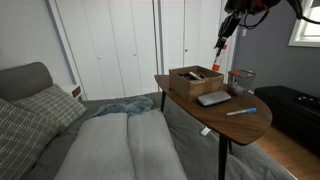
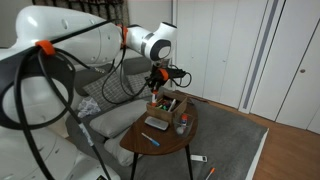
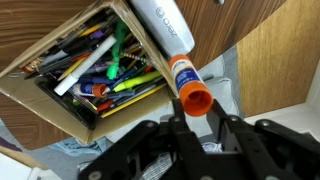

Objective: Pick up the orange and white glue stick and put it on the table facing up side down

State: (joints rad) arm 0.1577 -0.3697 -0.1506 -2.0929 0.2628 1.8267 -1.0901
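In the wrist view the glue stick (image 3: 172,52), white body with an orange cap at its near end, is held between my gripper's fingers (image 3: 197,118), which are shut on it. In an exterior view my gripper (image 1: 229,27) hangs high above the far side of the brown wooden table (image 1: 245,125), with the glue stick (image 1: 220,45) tilted below it, orange end down. In the other exterior view my gripper (image 2: 158,80) is above the table (image 2: 160,140).
A shallow brown box (image 1: 195,80) full of pens (image 3: 100,70) stands on the table. A grey flat device (image 1: 213,98), a blue pen (image 1: 241,111) and a small clear container (image 1: 240,80) lie near it. A sofa (image 1: 90,140) is beside the table.
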